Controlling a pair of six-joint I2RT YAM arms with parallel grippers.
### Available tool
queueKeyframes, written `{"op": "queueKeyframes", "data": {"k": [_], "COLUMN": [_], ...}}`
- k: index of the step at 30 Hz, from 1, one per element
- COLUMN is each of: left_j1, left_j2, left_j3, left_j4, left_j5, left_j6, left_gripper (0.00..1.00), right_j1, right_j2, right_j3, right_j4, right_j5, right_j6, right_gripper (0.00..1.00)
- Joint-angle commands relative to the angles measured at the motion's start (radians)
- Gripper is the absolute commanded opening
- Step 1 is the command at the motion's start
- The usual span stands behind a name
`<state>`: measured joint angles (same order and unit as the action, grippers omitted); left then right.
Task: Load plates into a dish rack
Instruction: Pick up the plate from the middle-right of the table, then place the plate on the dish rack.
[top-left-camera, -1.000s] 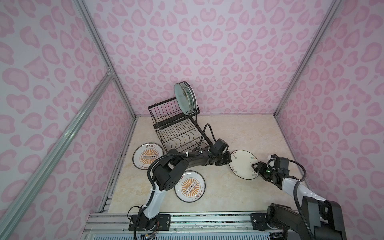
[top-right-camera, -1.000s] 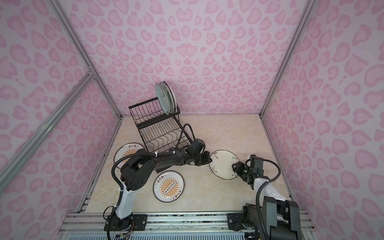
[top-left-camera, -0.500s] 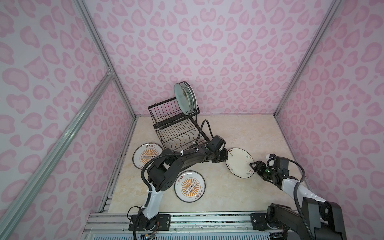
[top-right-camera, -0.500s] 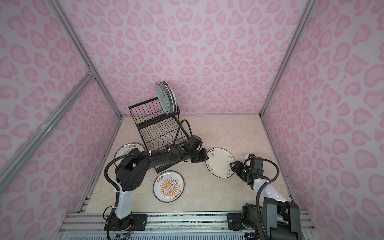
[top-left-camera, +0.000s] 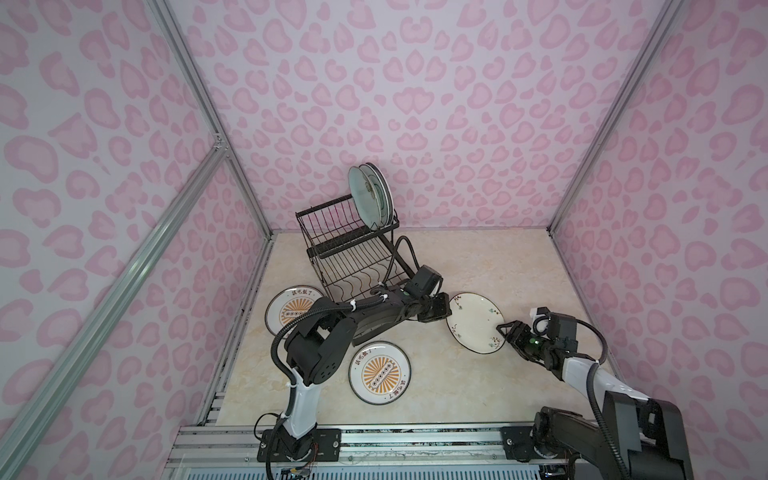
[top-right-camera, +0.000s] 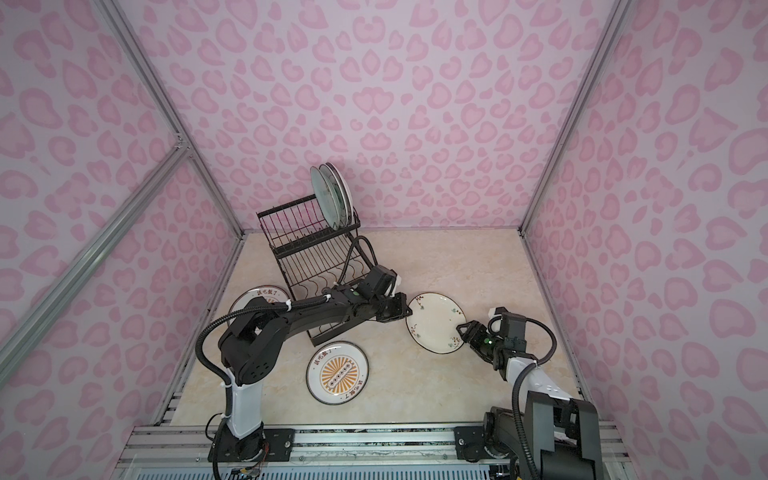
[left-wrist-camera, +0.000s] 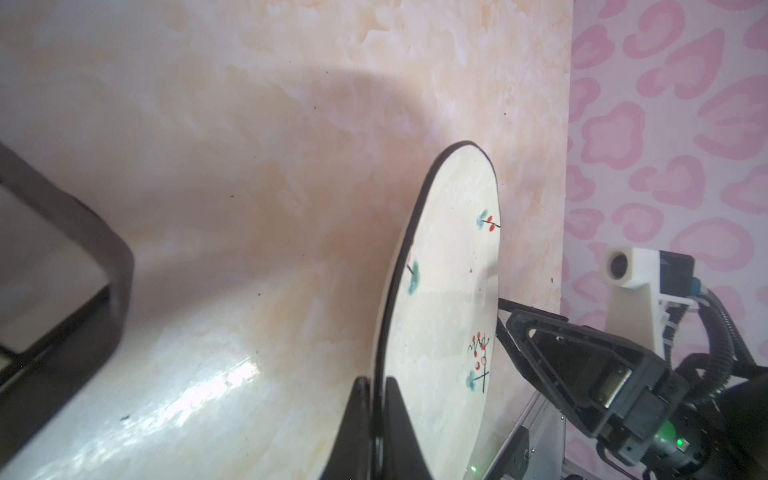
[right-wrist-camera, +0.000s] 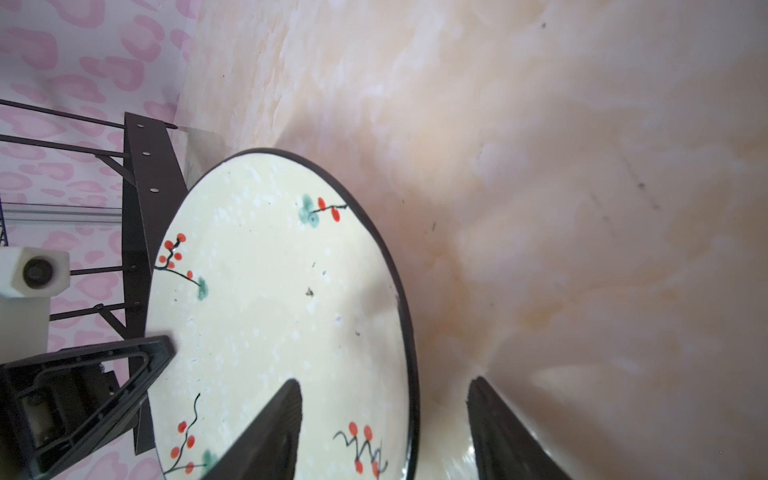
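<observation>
my left jaws: pinched tight on the rim of the cream flower-sprig plate (top-left-camera: 476, 322) | my right jaws: wide apart, around its other edge | plate: tilted, just beside the dish rack (top-left-camera: 353, 266)

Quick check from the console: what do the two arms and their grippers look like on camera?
The left arm and right arm match: black joints, white lower links, a black corrugated cable looping outside each. The left gripper and right gripper have black triangular fingers with cut-outs. Each wrist carries a white camera housing; a green light glows on the right wrist.
</observation>
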<state>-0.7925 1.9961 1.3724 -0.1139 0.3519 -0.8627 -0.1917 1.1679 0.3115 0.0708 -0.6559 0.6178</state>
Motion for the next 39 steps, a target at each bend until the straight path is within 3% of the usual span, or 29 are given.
{"op": "queueKeyframes", "data": {"k": [1,14,27,39], "left_j1": [0.007,0.012,0.012,0.012], "left_j2": [-0.032,-0.064,-0.088,-0.108], "left_j3": [-0.008,-0.021,-0.060,-0.073], "left_j4": [0.118,0.165,0.196,0.219], "left_j5": [0.064,0.089,0.101,0.099], "left_j6": [-0.022,-0.035,-0.033,-0.039], "left_gripper": [0.03,0.03,0.03,0.03], "right_j1": [0.001,0.001,0.003,0.055], "right_j2": [0.004,-0.001,-0.093,-0.026], "right_j3": [-0.014,-0.023,-0.007,0.007], "right_j4": [0.052,0.160,0.170,0.198], "right_j5": [-0.026,-0.118,-0.167,-0.195], "right_j6": [0.022,0.095,0.134,0.138], "right_gripper": [0.64,0.64,0.57,0.56]}}
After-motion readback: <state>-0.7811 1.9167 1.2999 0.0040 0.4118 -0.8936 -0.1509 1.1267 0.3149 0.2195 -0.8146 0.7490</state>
